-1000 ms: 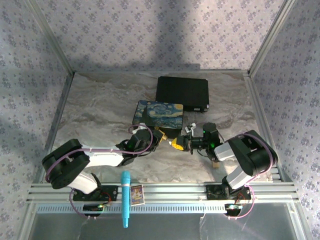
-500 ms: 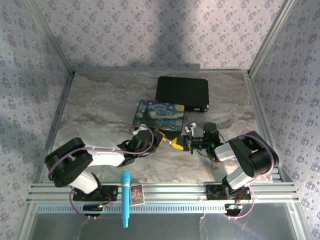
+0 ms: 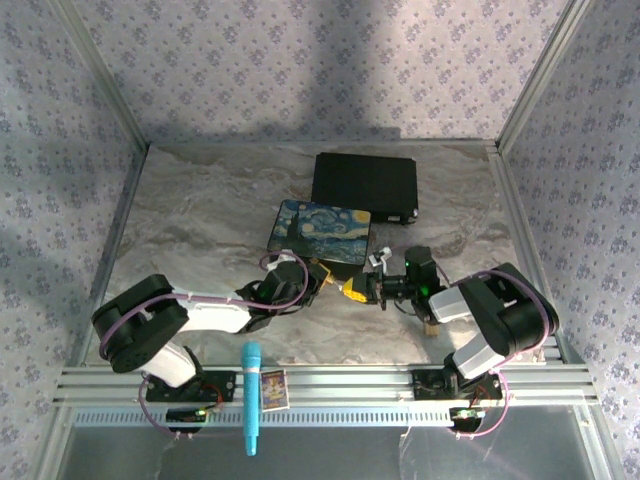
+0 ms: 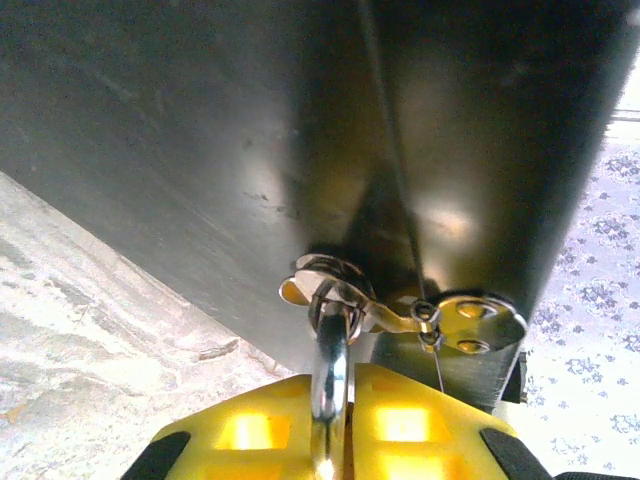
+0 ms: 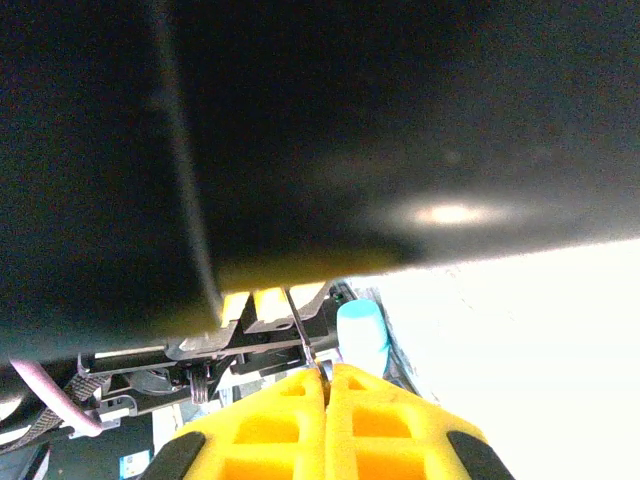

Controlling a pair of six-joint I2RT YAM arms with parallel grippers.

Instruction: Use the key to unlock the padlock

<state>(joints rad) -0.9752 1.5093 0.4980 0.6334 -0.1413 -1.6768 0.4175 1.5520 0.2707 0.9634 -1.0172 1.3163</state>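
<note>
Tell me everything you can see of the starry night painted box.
The starry-night box is flat and rectangular, its top painted in swirling blue and yellow. It lies flat on the marbled table, just in front of a black case. Its dark front side carries a silver hasp. What looks like the shackle of the padlock hangs there, pinched by the left tool.

The left hand's [image 4: 335, 445] yellow fingers [image 4: 250, 432] pinch the padlock [image 4: 331, 372] by its silver shackle, hooked through the box's [image 4: 230, 120] latch [image 4: 445, 320], above the tabletop [image 4: 85, 345].
</note>
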